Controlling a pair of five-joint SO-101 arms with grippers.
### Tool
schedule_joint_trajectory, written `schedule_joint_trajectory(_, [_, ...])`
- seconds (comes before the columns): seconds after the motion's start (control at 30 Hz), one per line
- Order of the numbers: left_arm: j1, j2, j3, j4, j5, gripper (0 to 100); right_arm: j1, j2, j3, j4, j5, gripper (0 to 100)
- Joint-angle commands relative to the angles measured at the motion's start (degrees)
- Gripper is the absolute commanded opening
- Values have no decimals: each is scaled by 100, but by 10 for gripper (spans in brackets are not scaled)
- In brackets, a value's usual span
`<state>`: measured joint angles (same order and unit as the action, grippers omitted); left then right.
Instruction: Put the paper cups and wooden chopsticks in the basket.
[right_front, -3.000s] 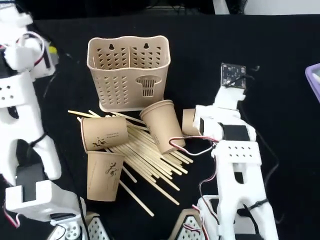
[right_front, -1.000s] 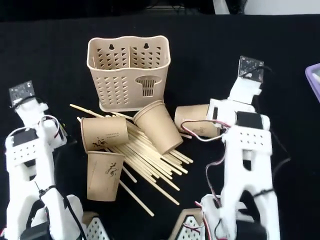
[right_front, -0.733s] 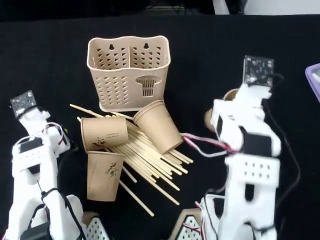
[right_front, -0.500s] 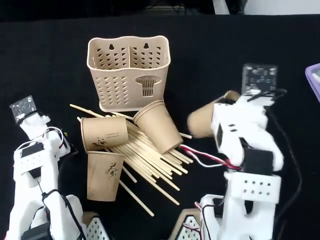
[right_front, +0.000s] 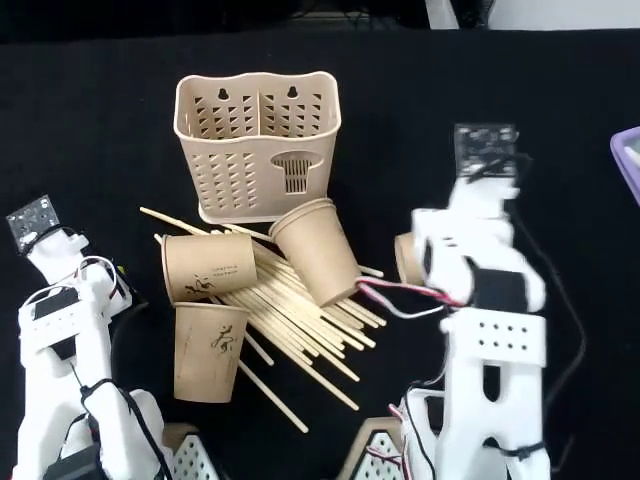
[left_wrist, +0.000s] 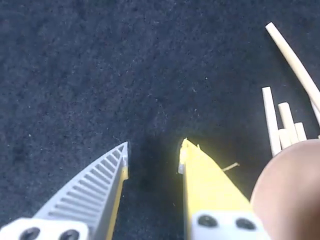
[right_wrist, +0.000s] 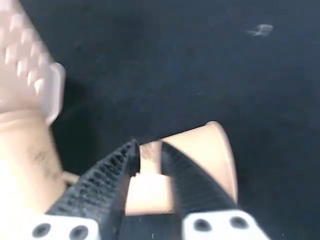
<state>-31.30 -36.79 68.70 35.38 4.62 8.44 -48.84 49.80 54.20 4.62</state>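
One paper cup (right_wrist: 205, 155) lies beneath right end effector (right_wrist: 149, 147); overhead, half hidden.

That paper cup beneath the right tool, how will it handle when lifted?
Probably light: the right tool is empty above the paper cup. Its thin wall may crumple under squeeze. Set down sideways, its round body would likely roll.

Basket (right_front: 258, 145) top open, tilted cup (right_front: 318, 250) just before its front, chopsticks (right_front: 300, 320) piled in front, passing room over black cloth (right_front: 420, 100) beside basket
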Motion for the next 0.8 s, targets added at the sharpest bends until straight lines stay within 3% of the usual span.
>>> schedule_joint_trajectory(0.0, [-66, -141, -48, -97, 70, 170, 396, 31, -347, 62, -281, 193])
schedule_joint_trajectory(0.37, [-75, -132, -48, -97, 70, 170, 862, 2316, -1982, 738, -519, 198])
schedule_joint_trajectory(0.77, [-75, -132, -48, -97, 70, 170, 1020, 3231, -2308, 809, -475, 194])
